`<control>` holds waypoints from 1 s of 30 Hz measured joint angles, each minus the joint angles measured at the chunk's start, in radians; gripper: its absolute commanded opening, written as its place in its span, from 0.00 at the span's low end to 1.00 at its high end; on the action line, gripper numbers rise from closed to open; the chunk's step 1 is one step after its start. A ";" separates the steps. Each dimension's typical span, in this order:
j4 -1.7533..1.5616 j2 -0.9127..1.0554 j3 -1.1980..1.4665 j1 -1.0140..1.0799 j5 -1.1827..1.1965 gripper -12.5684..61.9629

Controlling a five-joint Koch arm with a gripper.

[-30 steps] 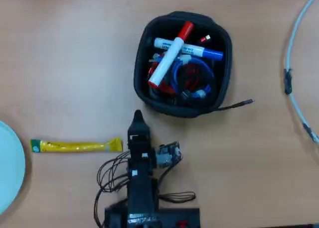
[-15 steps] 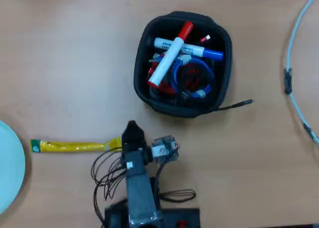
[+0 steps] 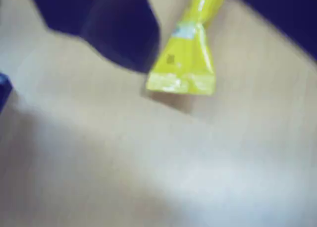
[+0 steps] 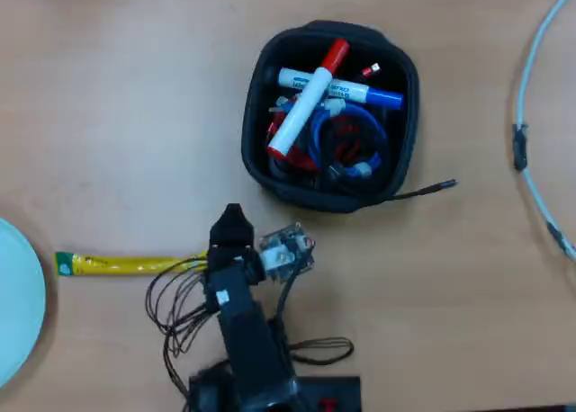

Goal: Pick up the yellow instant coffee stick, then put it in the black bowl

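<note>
Worktop of pale wood, seen from overhead, with the arm reaching up from the bottom edge and leaning toward the left of that view. End effector over the right end of the yellow instant coffee stick, covering that end from above; open. Stick flat on the worktop, lying left to right, green end at the far left near the pale blue plate, which is cut off by the left edge. In the wrist view, the crimped yellow end of the stick just beside a dark blurred jaw at upper left, with another dark shape in the upper right corner; contact between jaw and stick not clear. Black bowl above and to the right of the end effector in the overhead view, well apart from the stick, squarish with rounded corners. Inside it, a white marker with a red cap lying diagonally across a white marker with a blue cap, over a tangle of blue and red cables. Thin dark cord trailing from the lower right of the bowl. Pale cable curving down the right edge. Loops of thin wire beside the arm.
</note>
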 measured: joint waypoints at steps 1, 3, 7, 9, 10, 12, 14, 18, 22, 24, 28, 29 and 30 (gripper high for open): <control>0.021 -0.020 -0.032 -0.029 0.040 0.92; 0.071 -0.054 -0.086 -0.084 0.109 0.92; 0.117 -0.109 -0.149 -0.176 0.225 0.92; 0.126 -0.143 -0.184 -0.221 0.299 0.92; 0.130 -0.163 -0.209 -0.244 0.334 0.92; 0.146 -0.215 -0.267 -0.291 0.402 0.92; 0.163 -0.276 -0.324 -0.334 0.462 0.92; 0.173 -0.391 -0.377 -0.423 0.551 0.92; 0.173 -0.443 -0.430 -0.512 0.646 0.92; 0.173 -0.463 -0.453 -0.549 0.692 0.93; 0.173 -0.515 -0.456 -0.606 0.727 0.92; 0.173 -0.531 -0.457 -0.615 0.729 0.93; 0.173 -0.548 -0.459 -0.626 0.727 0.93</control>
